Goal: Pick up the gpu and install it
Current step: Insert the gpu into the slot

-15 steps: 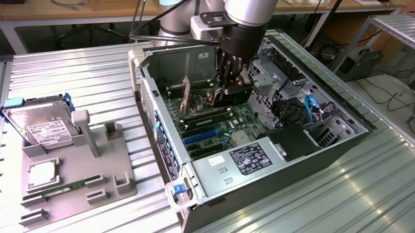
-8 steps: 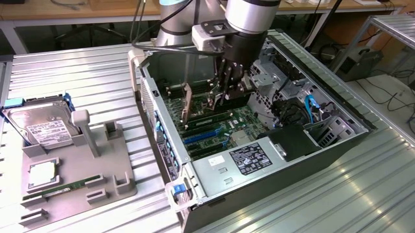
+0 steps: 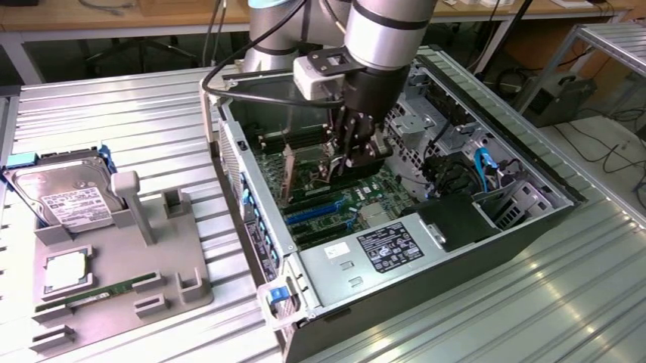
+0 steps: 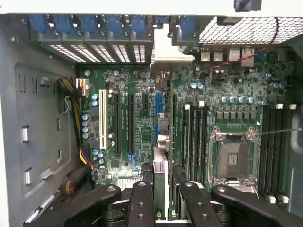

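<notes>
My gripper (image 3: 350, 160) reaches down inside the open computer case (image 3: 535, 162), over the green motherboard (image 3: 349, 193). In the wrist view the gpu (image 4: 162, 158) appears edge-on as a thin upright card between the black fingers (image 4: 142, 194), with my gripper (image 4: 163, 191) shut on it. The card runs toward the rear slot openings (image 4: 118, 52) and stands above the blue expansion slot (image 4: 159, 101). I cannot tell whether its lower edge touches the slot.
On the exterior view's left, a grey holder (image 3: 151, 265) carries a silver hard drive (image 3: 66, 198), a processor chip (image 3: 66, 271) and a green memory stick (image 3: 96, 291). Inside the case are the power supply (image 3: 389, 246), the processor socket (image 4: 234, 158), a white slot (image 4: 102, 118) and cables (image 4: 75, 113).
</notes>
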Controlling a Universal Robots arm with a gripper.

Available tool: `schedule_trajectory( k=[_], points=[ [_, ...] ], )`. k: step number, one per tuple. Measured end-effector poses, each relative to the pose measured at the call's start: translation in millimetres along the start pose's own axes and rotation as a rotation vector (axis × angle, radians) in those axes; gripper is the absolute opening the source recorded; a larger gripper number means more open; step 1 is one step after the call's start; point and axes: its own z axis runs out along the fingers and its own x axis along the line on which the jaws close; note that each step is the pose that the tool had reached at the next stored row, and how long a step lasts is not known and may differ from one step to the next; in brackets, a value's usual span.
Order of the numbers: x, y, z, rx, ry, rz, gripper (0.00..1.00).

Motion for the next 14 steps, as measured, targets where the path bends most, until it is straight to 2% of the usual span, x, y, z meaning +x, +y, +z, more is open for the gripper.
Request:
schedule_trajectory(
  k=[3, 14],
  points=[
    [0.2, 6.7, 7.2, 0.0, 0.0001, 0.0, 0.26],
    [1.2, 15.8, 29.5, -0.0002, 0.0001, -0.007, 0.26]
  ],
)
